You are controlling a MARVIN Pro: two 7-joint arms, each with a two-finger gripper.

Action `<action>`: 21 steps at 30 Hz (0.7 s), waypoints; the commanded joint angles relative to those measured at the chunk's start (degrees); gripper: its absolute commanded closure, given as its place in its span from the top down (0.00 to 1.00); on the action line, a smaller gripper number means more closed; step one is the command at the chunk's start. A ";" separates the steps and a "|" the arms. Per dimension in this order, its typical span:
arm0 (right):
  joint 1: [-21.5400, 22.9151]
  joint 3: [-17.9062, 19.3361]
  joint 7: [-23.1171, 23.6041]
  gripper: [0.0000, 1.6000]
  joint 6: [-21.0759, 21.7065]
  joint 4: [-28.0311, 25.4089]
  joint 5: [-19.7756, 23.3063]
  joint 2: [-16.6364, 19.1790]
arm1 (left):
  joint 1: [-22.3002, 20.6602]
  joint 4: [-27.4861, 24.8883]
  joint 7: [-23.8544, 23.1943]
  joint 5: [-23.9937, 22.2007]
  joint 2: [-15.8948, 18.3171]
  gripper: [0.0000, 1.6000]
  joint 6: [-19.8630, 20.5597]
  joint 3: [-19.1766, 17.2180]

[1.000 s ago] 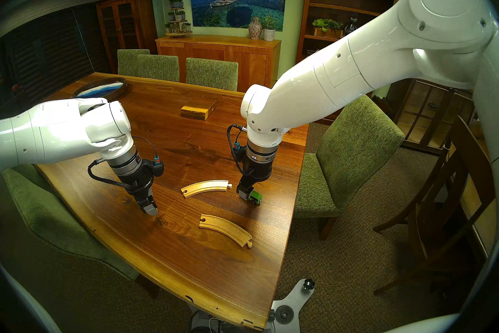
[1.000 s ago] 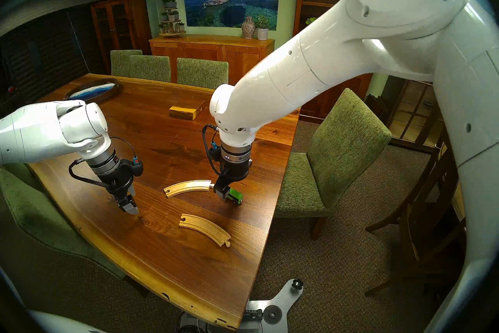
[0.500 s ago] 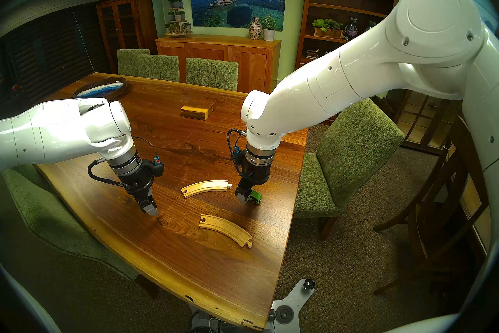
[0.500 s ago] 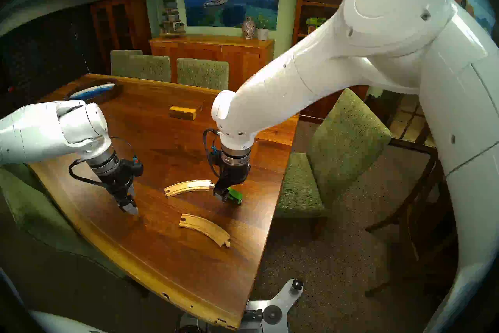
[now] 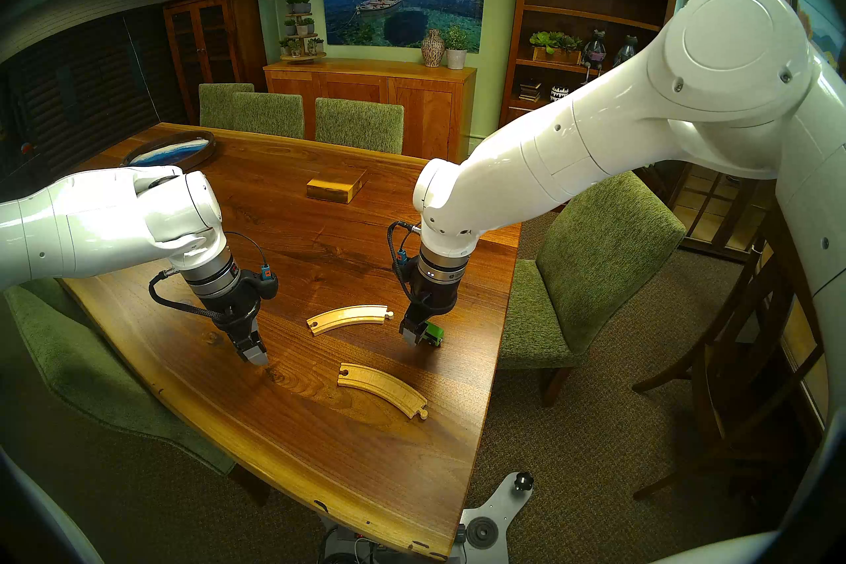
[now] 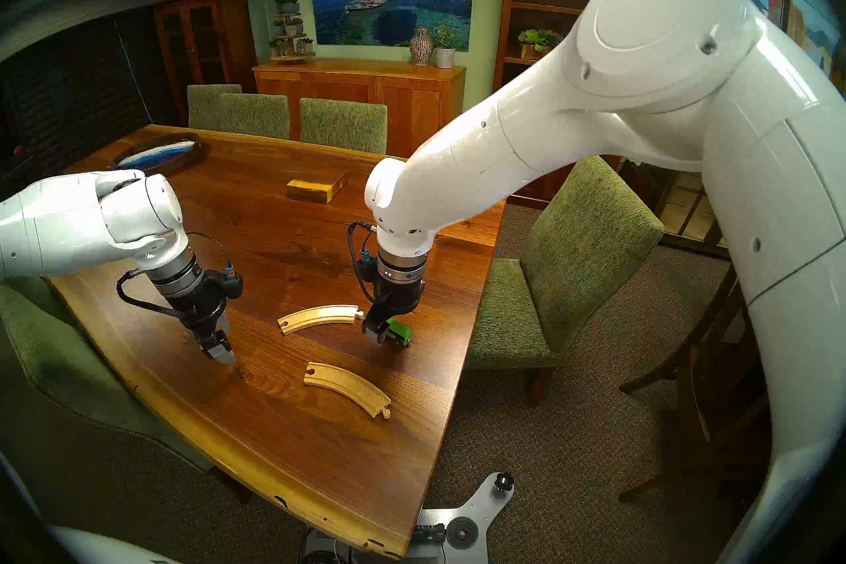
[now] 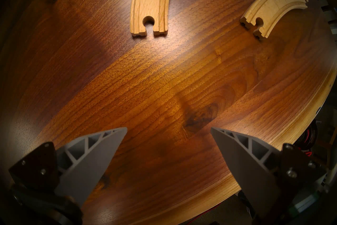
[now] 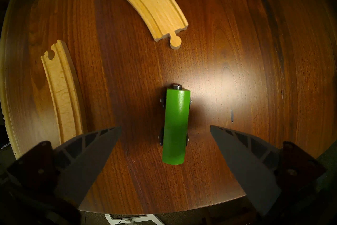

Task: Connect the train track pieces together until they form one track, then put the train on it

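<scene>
Compared with a second ago, our right arm's elbow has dropped and swung, and the right gripper (image 5: 420, 333) sits a touch lower over the train (image 5: 433, 333); track pieces and left arm unchanged.

Right gripper points down, jaws spread wide, straddling the train. In the right wrist view the green train (image 8: 175, 127) stands on its wheels on the table (image 8: 237, 54), lying lengthwise between our two fingers (image 8: 87, 160), clear gaps on both sides, nothing gripped.

Left gripper (image 5: 254, 351) hangs just above bare table, well left of the pieces, pointing down. In the left wrist view its fingers (image 7: 91, 160) are wide apart, with only wood grain between them.

We see the two track pieces not joined. Far track piece (image 5: 349, 318) lies near the table's middle, peg end to the right, close to the right gripper, socket end to the left. Near track piece (image 5: 382, 387) lies closer to our edge of the table, socket end upper left, peg end lower right, apart from the far one.

Wooden box (image 5: 336, 187) sits further back, round tray (image 5: 169, 150) at the far left corner.
</scene>
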 commanded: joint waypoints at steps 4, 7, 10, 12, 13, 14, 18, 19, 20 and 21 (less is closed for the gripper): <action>-0.93 -0.40 0.81 0.92 0.22 2.93 -0.69 -0.50 | -1.61 -0.01 -0.05 0.10 0.03 1.00 0.03 -1.10; -1.20 -0.50 1.00 0.87 0.33 3.31 -0.74 -0.66 | -1.61 -0.01 -0.05 0.10 0.03 1.00 0.03 -1.10; -1.32 -0.57 1.01 0.65 0.36 3.49 -0.74 -0.81 | -1.61 -0.01 -0.05 0.10 0.03 1.00 0.04 -1.10; -1.36 -0.60 0.99 0.49 0.38 3.56 -0.72 -0.89 | -1.60 -0.01 -0.05 0.10 0.03 1.00 0.03 -1.10; -1.37 -0.62 1.00 0.45 0.43 3.59 -0.71 -0.93 | -1.60 -0.01 -0.05 0.10 0.03 1.00 0.03 -1.10; -1.38 -0.65 0.98 0.43 0.54 3.63 -0.66 -1.00 | -1.60 -0.01 -0.05 0.10 0.03 1.00 0.03 -1.10; -1.43 -0.74 0.97 0.07 0.81 3.80 -0.59 -1.14 | -1.60 -0.01 -0.05 0.10 0.03 1.00 0.03 -1.11; -1.41 -0.83 1.09 0.00 0.89 3.96 -0.70 -1.12 | -1.60 -0.01 -0.05 0.10 0.03 1.00 0.03 -1.11; -1.27 -0.91 1.26 0.00 0.99 4.13 -0.86 -1.06 | -1.60 -0.01 -0.05 0.10 0.03 1.00 0.03 -1.11; -1.09 -0.97 1.50 0.00 1.09 4.29 -1.01 -0.97 | -1.59 -0.01 -0.05 0.10 0.03 1.00 0.03 -1.11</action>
